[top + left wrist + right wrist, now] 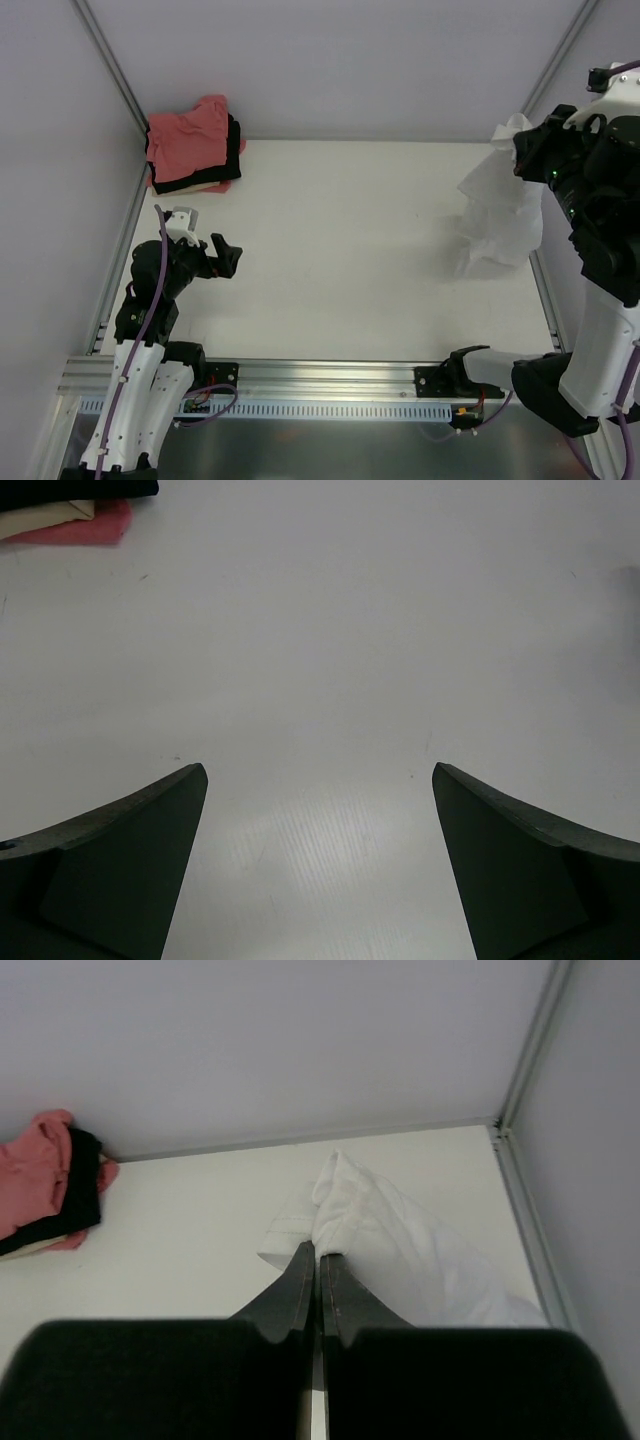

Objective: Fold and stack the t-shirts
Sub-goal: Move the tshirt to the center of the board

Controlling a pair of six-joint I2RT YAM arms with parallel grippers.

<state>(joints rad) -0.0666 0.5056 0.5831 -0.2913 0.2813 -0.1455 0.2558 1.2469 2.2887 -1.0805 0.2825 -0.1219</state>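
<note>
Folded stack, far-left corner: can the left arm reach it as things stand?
Probably yes. The left pincer is open and empty, the stack lies beyond it on the same side, with only table between them. The right pincer, shut on the white shirt, is far off.

Overhead view, two low wrist views, shared corner stack (pixel 190 148).

White table (pixel 330 250), folded t-shirt stack (pixel 192 150) — far-left corner, white t-shirt (pixel 500 215) — draped down at right edge
</note>
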